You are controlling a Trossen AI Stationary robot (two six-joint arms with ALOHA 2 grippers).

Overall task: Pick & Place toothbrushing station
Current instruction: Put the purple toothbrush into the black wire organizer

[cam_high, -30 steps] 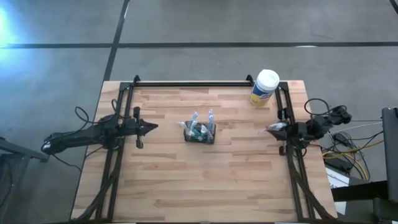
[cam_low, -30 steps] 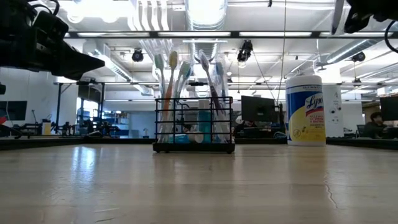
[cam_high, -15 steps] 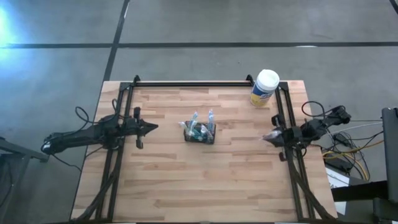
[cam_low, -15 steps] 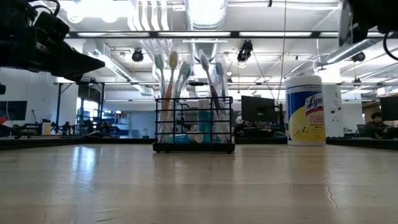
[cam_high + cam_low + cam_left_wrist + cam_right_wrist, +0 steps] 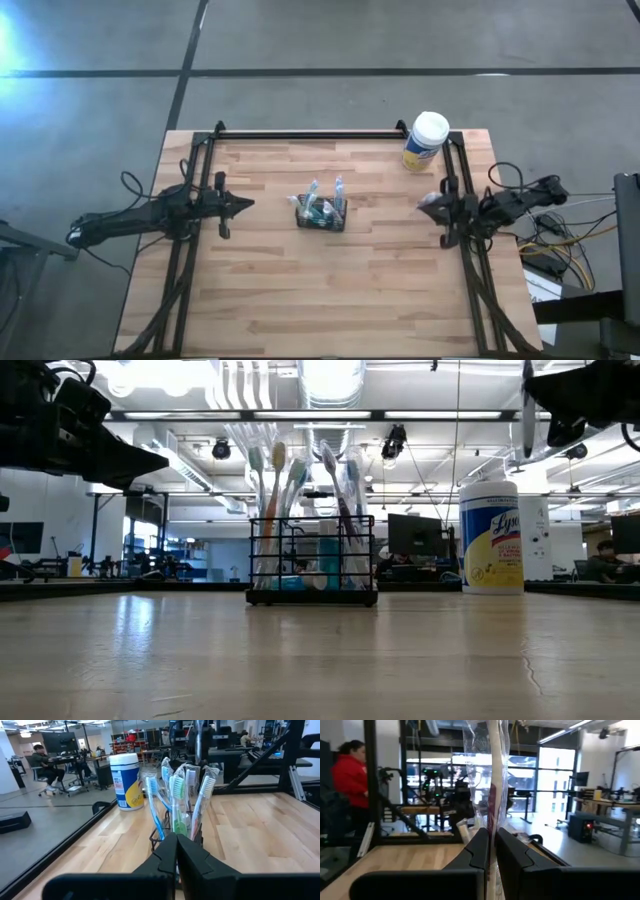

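Note:
The toothbrushing station [image 5: 320,214] is a small black wire holder resting on its base at the table's middle, with several toothbrushes [image 5: 300,490] standing in it. It also shows in the low view [image 5: 312,565]. My left gripper [image 5: 246,205] is shut and empty, left of the station and above the table, pointing at it; the left wrist view shows it too [image 5: 176,839]. My right gripper [image 5: 423,205] is at the table's right side, above the table, shut on a clear-wrapped toothbrush [image 5: 492,780]. My right gripper pinches the wrapped toothbrush's shaft [image 5: 492,822] between its two fingers [image 5: 479,845]. The fingers lie level, coming from the table's right, across the brush. The brush stands upright [image 5: 527,415] in the hold, clear of the table, its wrap reaching above the fingers.
A white-lidded, yellow-labelled canister [image 5: 427,140] stands at the far right corner. Black frame rails [image 5: 300,133] run along the far edge and both sides. Bare wood lies on the near half of the table [image 5: 320,300]. People sit in the room beyond.
My right gripper has moved a little toward the station with the wrapped toothbrush, swinging first toward the near edge and then back. In the low view the brush now stands farther left and reaches lower.

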